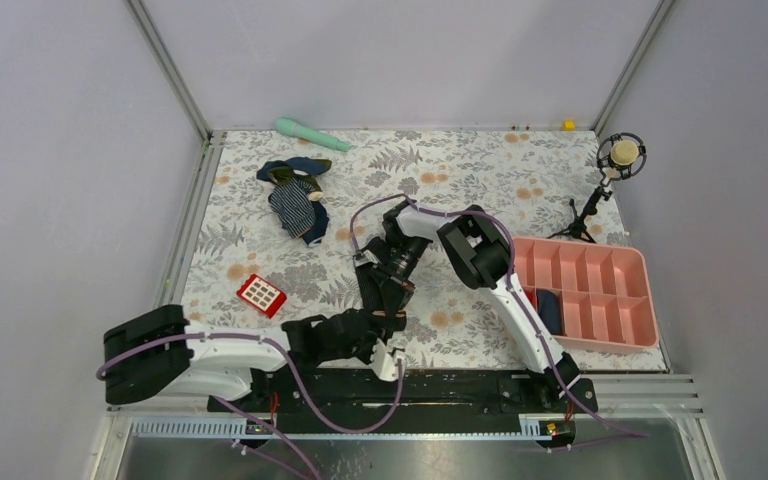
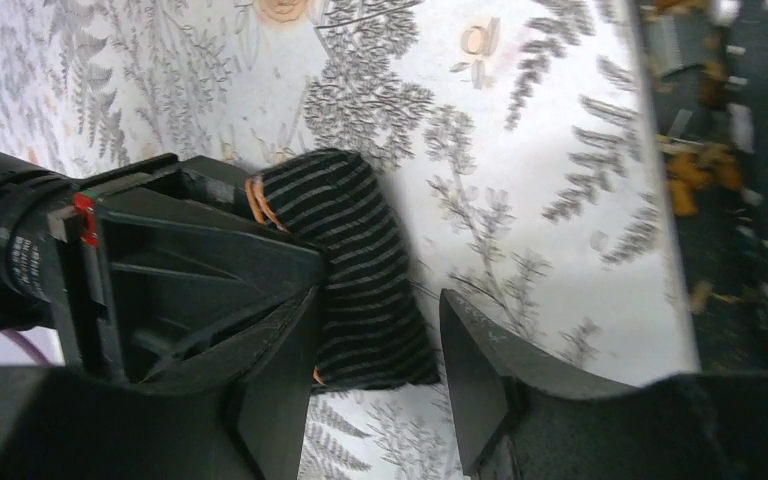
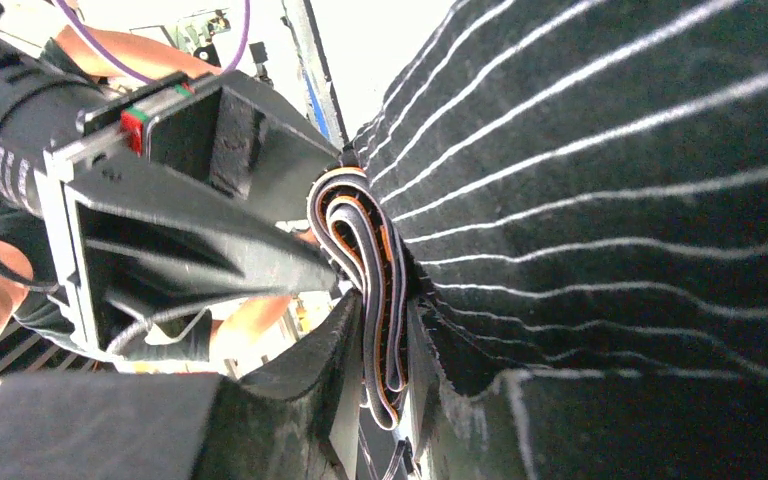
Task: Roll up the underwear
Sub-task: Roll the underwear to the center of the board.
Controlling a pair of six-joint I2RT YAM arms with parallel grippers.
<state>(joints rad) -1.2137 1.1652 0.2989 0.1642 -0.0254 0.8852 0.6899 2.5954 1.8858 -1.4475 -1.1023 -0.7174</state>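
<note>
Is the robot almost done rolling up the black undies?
Not yet, it seems. Done: the underwear already looks folded into a long, flat strip on the table. In hand: the right gripper pinches its layered, orange-edged end, and the left gripper stands open around the strip. Left: probably rolling it up, then letting go.

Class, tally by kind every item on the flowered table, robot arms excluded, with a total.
Garments: 2 (underwear, navy striped garment)
Red keypad: 1
Pink tray: 1
Dark item in tray: 1
Microphone: 1
Mint green handle: 1
Small yellow object: 1
Total: 8
</note>
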